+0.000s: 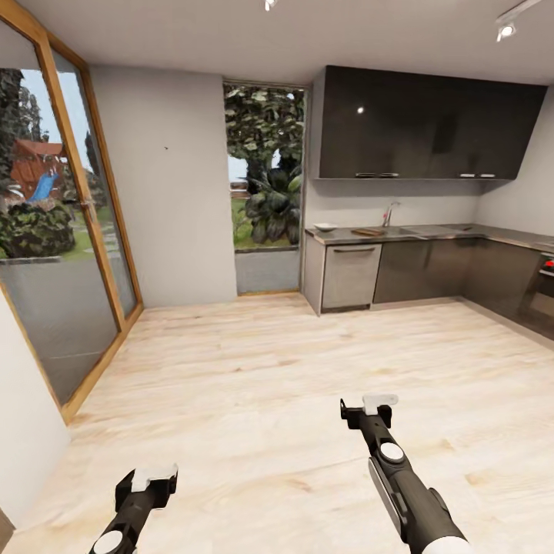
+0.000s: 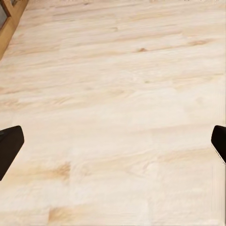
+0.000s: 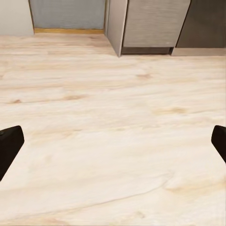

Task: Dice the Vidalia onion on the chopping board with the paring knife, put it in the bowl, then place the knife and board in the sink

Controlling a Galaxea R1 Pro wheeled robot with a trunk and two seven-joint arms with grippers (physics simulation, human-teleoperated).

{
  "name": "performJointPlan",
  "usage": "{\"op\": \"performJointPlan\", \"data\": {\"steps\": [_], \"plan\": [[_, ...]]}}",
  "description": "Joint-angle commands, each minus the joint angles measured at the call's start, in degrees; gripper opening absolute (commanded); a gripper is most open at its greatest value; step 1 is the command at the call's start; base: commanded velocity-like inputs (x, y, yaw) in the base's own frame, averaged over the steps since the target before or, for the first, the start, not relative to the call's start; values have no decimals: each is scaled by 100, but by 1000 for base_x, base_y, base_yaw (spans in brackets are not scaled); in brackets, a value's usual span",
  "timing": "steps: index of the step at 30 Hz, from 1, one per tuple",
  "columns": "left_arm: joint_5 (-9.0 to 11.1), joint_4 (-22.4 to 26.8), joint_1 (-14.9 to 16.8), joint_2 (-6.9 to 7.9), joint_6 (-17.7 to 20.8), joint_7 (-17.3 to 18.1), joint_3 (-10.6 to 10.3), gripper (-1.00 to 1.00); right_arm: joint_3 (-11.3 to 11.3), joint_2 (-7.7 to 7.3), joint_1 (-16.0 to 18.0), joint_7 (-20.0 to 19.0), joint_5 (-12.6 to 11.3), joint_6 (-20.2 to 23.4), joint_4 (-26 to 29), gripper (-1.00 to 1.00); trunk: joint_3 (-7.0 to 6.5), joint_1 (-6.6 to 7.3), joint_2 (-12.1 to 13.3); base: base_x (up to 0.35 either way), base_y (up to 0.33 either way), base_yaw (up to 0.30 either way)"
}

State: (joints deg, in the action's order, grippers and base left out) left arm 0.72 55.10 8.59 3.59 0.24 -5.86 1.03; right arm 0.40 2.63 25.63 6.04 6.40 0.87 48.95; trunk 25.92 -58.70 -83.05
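Far across the room, the grey countertop (image 1: 431,233) runs along the back wall above dark cabinets. A white bowl (image 1: 325,227) sits at its left end, with the brown chopping board (image 1: 368,231) beside it. The sink (image 1: 408,230) lies just right of the board, under a chrome faucet (image 1: 390,212). The onion and the paring knife are too small or hidden to make out. My left gripper (image 1: 150,478) and right gripper (image 1: 369,404) hang low over the floor. Both are open and empty, their dark fingertips (image 2: 9,146) (image 3: 9,143) wide apart.
Pale wooden floor (image 1: 254,369) stretches between me and the cabinets. A tall glass door with a wooden frame (image 1: 92,231) lines the left wall, and a window (image 1: 265,185) opens beside the counter. An oven (image 1: 542,292) stands at the far right.
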Motion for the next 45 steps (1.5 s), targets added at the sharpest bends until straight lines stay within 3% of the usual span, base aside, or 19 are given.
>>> {"op": "performJointPlan", "data": {"steps": [1, 45], "plan": [[7, 3, 2, 2, 3, -20, -6, 100, 4, 1, 3, 29, 60, 9, 0, 100, 6, -3, -3, 288, -179, 0], [7, 1, 2, 2, 3, -29, -6, 100, 4, 1, 3, 29, 64, 9, 0, 100, 6, -3, -3, 282, -195, 0]]}}
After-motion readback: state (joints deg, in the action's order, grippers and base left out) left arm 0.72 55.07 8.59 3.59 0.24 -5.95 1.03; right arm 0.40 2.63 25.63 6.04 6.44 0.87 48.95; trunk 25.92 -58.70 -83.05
